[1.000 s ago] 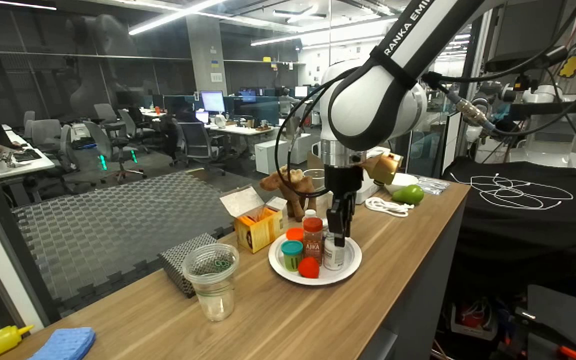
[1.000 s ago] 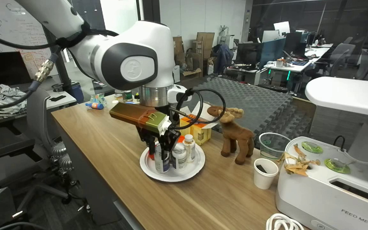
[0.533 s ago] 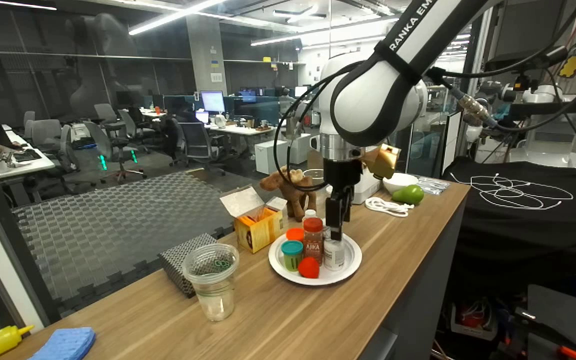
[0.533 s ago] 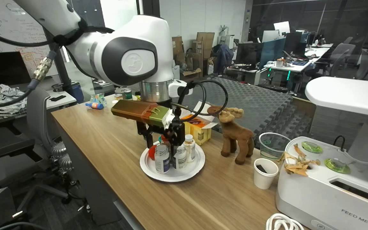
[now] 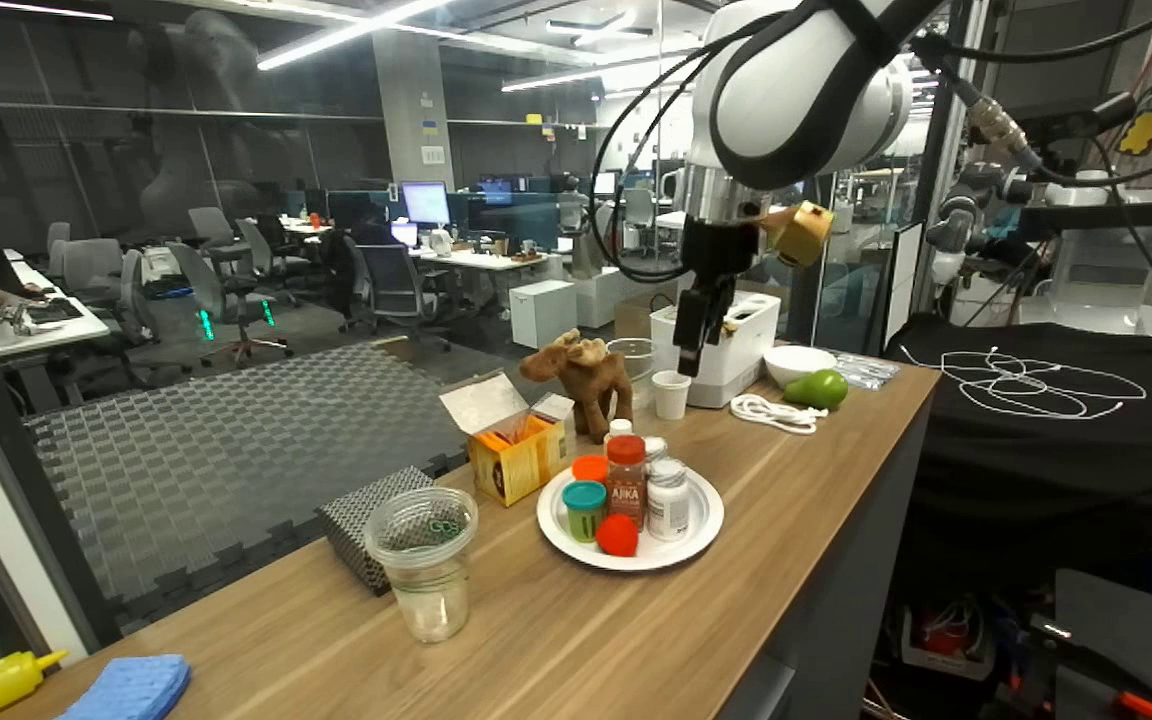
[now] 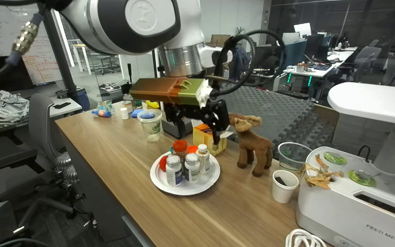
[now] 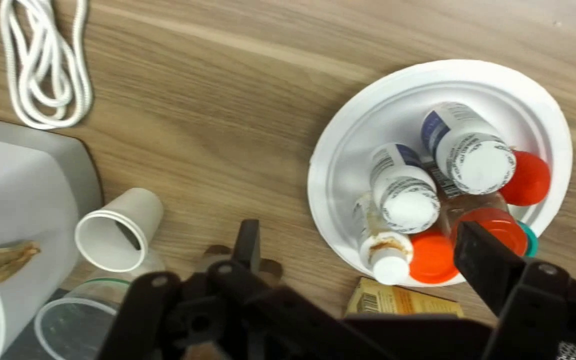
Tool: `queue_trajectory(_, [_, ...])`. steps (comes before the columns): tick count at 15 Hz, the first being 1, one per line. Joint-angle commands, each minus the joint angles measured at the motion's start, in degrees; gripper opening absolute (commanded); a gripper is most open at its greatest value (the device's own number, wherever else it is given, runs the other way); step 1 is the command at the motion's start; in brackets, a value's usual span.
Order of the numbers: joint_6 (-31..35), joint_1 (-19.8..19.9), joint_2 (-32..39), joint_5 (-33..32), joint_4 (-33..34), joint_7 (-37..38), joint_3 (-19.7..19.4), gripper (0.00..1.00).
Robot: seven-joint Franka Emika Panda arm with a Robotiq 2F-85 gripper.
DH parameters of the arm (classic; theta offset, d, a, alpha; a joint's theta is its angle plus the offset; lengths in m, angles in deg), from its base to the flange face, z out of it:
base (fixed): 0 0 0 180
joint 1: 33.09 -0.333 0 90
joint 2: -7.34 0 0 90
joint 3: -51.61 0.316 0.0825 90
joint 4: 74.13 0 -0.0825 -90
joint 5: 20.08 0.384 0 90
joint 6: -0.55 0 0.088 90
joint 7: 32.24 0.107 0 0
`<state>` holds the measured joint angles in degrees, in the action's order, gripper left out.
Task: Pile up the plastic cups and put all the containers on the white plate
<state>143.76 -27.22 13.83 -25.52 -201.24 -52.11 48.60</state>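
Note:
My gripper (image 7: 358,230) stands open and holds nothing, raised above the table near the plate in both exterior views. Crowded on the white plate (image 7: 343,135) are several containers: a teal-lidded pot (image 5: 584,512), an orange-lidded one (image 7: 433,257), a red-capped spice jar (image 5: 626,490), a round red item (image 5: 618,536) and white bottles, among them a label-wrapped one (image 6: 174,171). Clear plastic cups (image 5: 424,570), seemingly nested by their double rim, stand upright beside the plate. Another clear cup (image 6: 292,157) is at the white appliance.
An open yellow box (image 5: 521,455) and a brown toy moose (image 6: 254,147) stand behind the plate. A paper cup (image 6: 285,187) is beside the white appliance (image 6: 355,206), with a white cord (image 7: 48,75) near it. A small white bottle (image 6: 124,113) stands far down the table.
The gripper has opened, let go of a white bottle on the plate, risen, and moved toward the toy moose and appliance. The bottle stays upright on the plate.

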Motion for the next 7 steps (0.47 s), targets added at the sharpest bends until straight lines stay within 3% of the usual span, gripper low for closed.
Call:
queue_trajectory(1, [0.54, 3.35, -3.35, 5.85, -2.24, -10.46, -1.62, 1.0])
queue_trajectory(2, [1.57, 4.32, -3.47, 7.78, -2.88, -14.01, -2.21, 1.0])
queue_trajectory(3, [-0.03, 2.74, -1.48, 4.62, -0.83, -8.48, -1.93, 1.0])
queue_trajectory(7, [0.17, 4.31, -1.68, 6.41, -1.51, -12.82, -2.78, 1.0])
